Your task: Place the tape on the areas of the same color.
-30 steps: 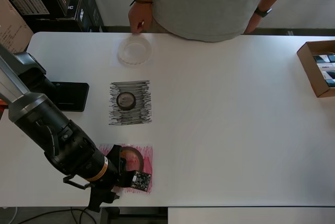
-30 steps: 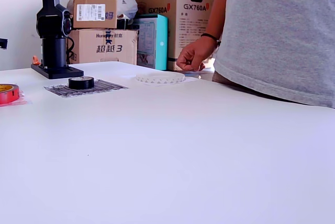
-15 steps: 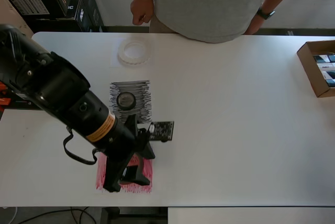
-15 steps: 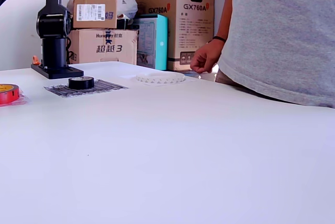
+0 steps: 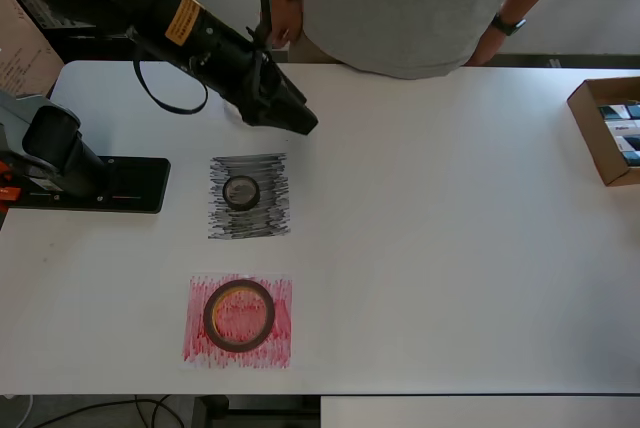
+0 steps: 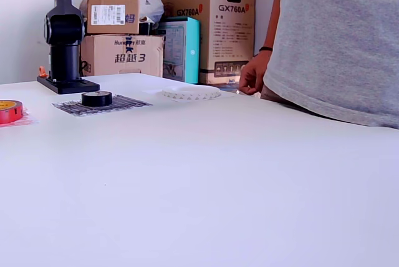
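the tape shows as three rolls, and we take them left to right in the overhead view. the dark red ring [image 5: 239, 315] lies flat inside the red patch [image 5: 238, 321], which sits near the table's [image 5: 450, 248] lower edge with a strip of bare top below it; in the exterior view the same ring [image 6: 9, 111] is at the far left, cut by the frame edge. just right of that column's centre, the small black roll [image 5: 241, 192] rests in the middle of the black scribbled patch [image 5: 249, 196], scribble showing on every side of it. in the exterior view the black roll [image 6: 97, 98] stands on its patch [image 6: 103, 105] well apart from the white ring [image 6: 191, 93], which lies flat farther back near the table's far edge. from above, the white ring and its patch are hidden under the arm.

the arm's base [image 5: 85, 183] sits at the overhead view's left edge, beside the black patch. the gripper [image 5: 288, 116] hangs above the upper left of the table, its dark tip pointing down and right; we cannot tell how its jaws stand, and we see nothing in them.

right of the patches, the tabletop runs open all the way to a cardboard box [image 5: 608, 130] at the right edge. a person in a grey shirt [image 5: 400, 3] stands at the far edge.
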### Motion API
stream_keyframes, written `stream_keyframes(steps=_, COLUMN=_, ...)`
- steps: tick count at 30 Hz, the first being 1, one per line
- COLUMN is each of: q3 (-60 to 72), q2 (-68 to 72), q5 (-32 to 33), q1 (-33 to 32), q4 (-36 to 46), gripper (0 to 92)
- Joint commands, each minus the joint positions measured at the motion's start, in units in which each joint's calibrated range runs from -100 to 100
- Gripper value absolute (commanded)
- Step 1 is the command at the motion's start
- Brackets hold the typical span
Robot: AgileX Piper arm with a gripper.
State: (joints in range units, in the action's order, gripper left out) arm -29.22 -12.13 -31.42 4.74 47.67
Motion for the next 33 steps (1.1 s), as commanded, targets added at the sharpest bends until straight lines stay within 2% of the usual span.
stream_keyframes(steps=1, q3=-6.27, q2=-8.45, q5=0.23, q1=-11.85, q4=-0.96, gripper=44.2)
stream_keyframes(steps=11, q3=-19.53, q2=-27.44, q5=-0.09, q1=-13.67, q4=-1.29, gripper=14.0)
stream_keyframes(steps=19, q3=-28.35, q2=-46.89, q5=-0.34, q1=-13.75, q4=-1.72, gripper=0.7)
stream_keyframes(steps=27, q3=-37.98, q2=-67.38, q5=-0.5, q1=-13.51, q4=-1.8, gripper=0.0)
stream_keyframes(steps=33, q3=-41.52, q2=-75.61, q5=-5.41, q1=-12.33, q4=-1.8, gripper=0.0)
